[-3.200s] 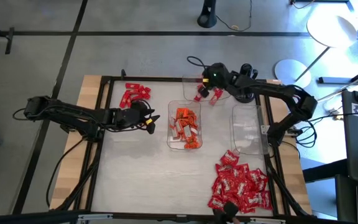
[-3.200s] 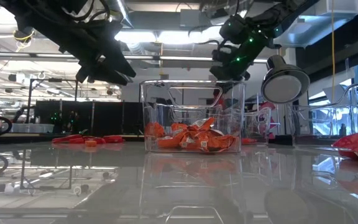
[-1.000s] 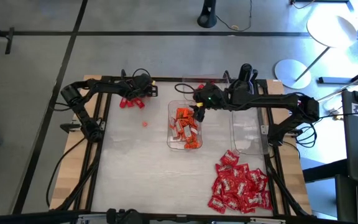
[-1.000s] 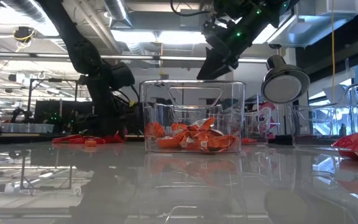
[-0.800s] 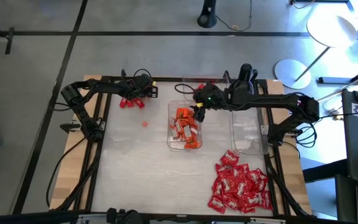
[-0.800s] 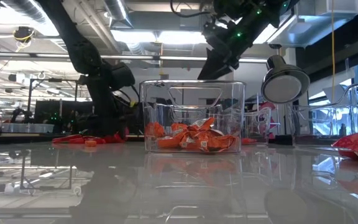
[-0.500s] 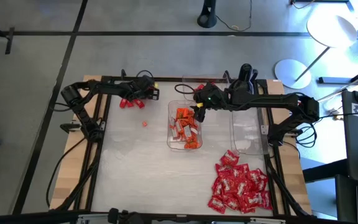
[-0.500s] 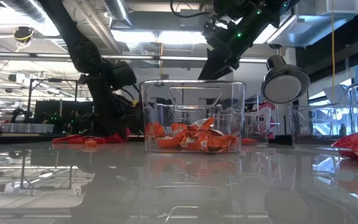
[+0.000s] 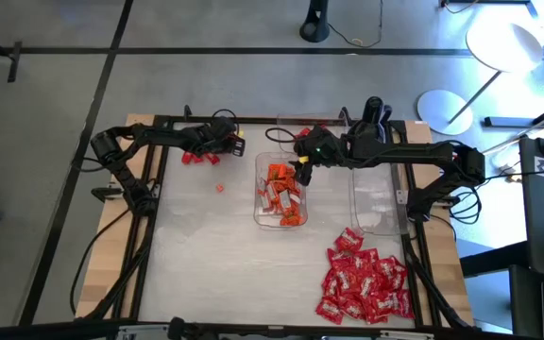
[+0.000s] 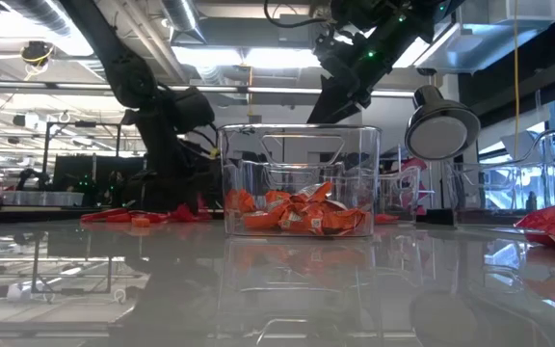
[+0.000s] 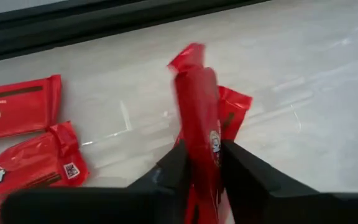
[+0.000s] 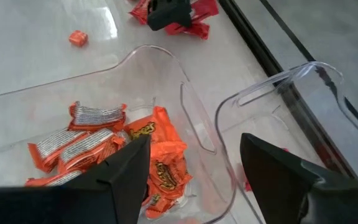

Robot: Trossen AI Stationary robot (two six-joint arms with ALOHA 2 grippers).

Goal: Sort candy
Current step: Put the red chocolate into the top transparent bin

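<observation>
My left gripper (image 9: 234, 144) is near the table's far edge, left of the trays, shut on one red candy (image 11: 197, 118). More red candy (image 9: 193, 156) lies on the table beside it, with a red wrapper (image 11: 18, 106) close by. My right gripper (image 12: 194, 174) hovers open over the far end of the middle clear tray (image 9: 259, 179), which holds orange candy (image 9: 281, 194). A small orange piece (image 9: 220, 187) lies alone on the table. My left gripper pinches the red candy between its two fingers (image 11: 174, 169), one on each flat face, with the wrapper standing on edge. The candy's free end (image 11: 188, 59) sticks out beyond the fingertips. The fingers slant down from the table's left. Whether it is clear of the table I cannot tell.
A big pile of red candy (image 9: 366, 283) lies at the near right. A clear tray (image 9: 378, 200) stands right of the middle tray, and another one (image 9: 287, 126) with a few red pieces stands at the far edge. The black frame rail (image 9: 149, 236) runs along the left side.
My left gripper has moved toward the table's far edge and come down low there.
</observation>
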